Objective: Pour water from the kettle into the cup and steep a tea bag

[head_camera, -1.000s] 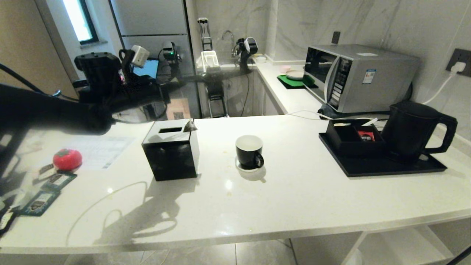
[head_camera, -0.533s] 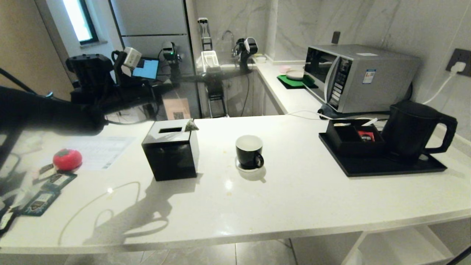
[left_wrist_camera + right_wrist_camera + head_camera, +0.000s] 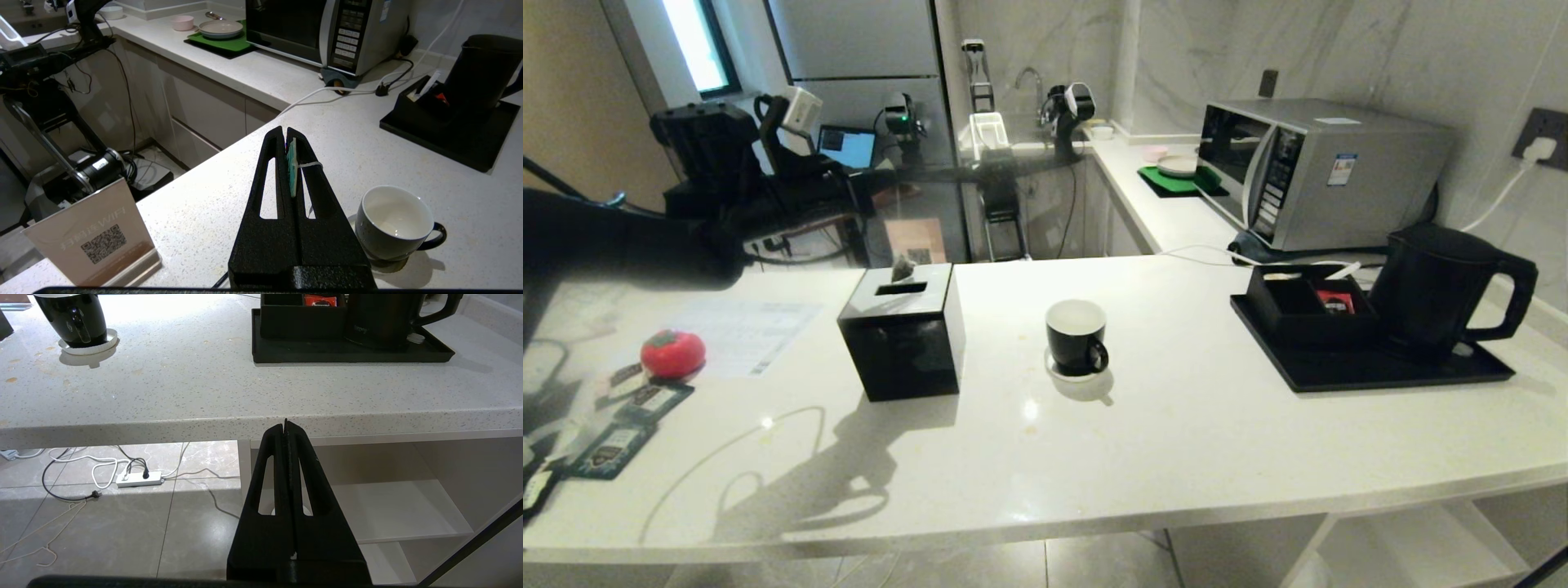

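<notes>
Take the small black mug with the white inside [image 3: 1076, 335] on its white saucer as your reference point on the pale speckled stone counter [image 3: 1176, 441]. The mug already holds clear liquid, visible in the left wrist view, so you may judge the pouring step complete. The tall matte black electric kettle [image 3: 1441, 282] stands upright on the flat black tray [image 3: 1372, 367], well to the right of the mug, beside the black organiser box with the small red packet [image 3: 1335, 302]. The left gripper [image 3: 286, 141] hangs raised to the left of and behind the mug, with its fingers pressed fully together on a small green paper tag [image 3: 291, 167]; a white string [image 3: 309, 165] runs from the tag over one finger. The pale pyramid-shaped tea bag [image 3: 903, 267] hangs at the top of the black cube-shaped tissue box [image 3: 903, 335], left of the mug and well apart from it. Judge the steeping step as outstanding: the bag must be carried across until it hangs over the mug mouth, then lowered into the liquid. The right gripper [image 3: 286, 428] is parked below the counter edge, in front of the mug, with its fingers closed flat together on nothing.
</notes>
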